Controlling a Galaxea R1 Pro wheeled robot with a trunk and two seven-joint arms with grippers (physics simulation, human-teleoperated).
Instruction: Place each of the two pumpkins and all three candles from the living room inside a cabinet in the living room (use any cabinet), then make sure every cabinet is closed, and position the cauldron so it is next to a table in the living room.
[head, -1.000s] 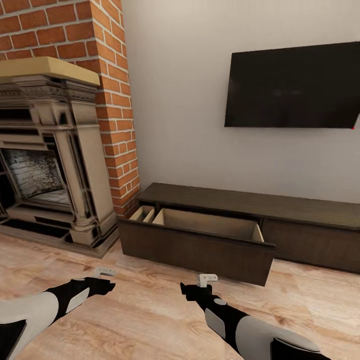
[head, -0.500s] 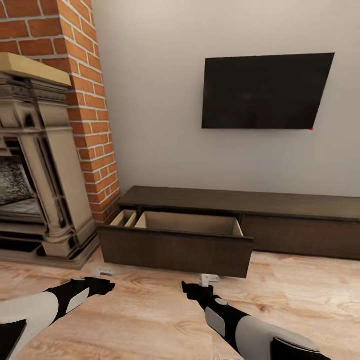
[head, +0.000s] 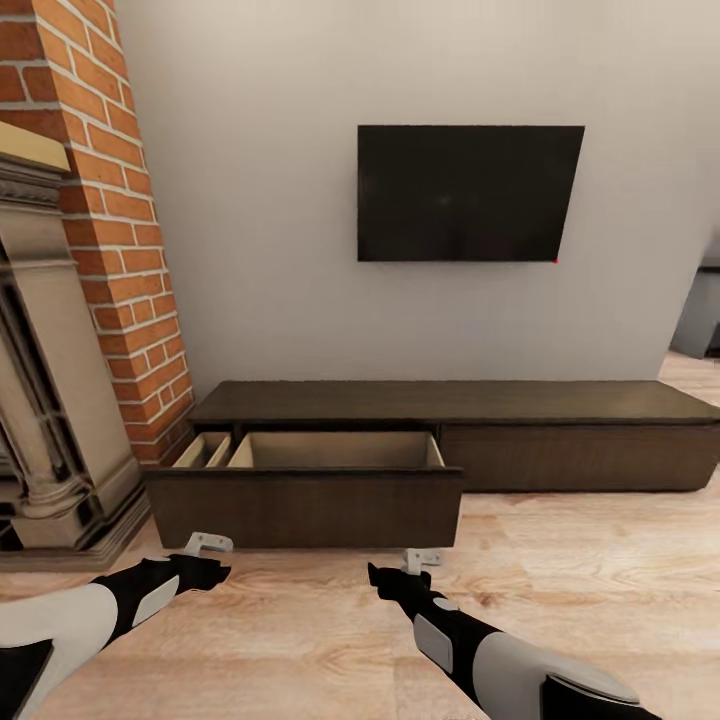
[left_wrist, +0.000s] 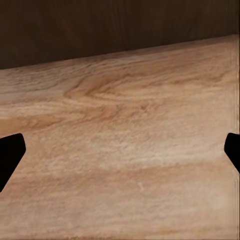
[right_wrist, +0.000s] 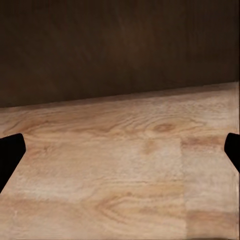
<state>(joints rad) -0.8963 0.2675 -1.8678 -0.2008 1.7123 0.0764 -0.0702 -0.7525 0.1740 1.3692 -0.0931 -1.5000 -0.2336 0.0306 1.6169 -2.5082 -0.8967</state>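
Note:
The cabinet is a long, low dark brown unit against the wall. Its left drawer is pulled out over the floor and shows light beige inner walls; its front panel hides the drawer's bottom. Just short of that front, my left gripper and right gripper hang low over the wooden floor. In the left wrist view the gripper is open with bare floor between its fingertips. In the right wrist view the other gripper is open the same way, facing the dark drawer front. The pumpkins, candles and cauldron are out of view.
A stone fireplace and red brick chimney stand at the left, close to the open drawer. A black TV hangs on the wall above the cabinet. Light wooden floor stretches to the right, where a grey piece of furniture shows.
The whole view has swung right: fireplace slid towards the left edge, cabinet and TV now sit centred and square-on. Both arms keep their place in the picture, still open.

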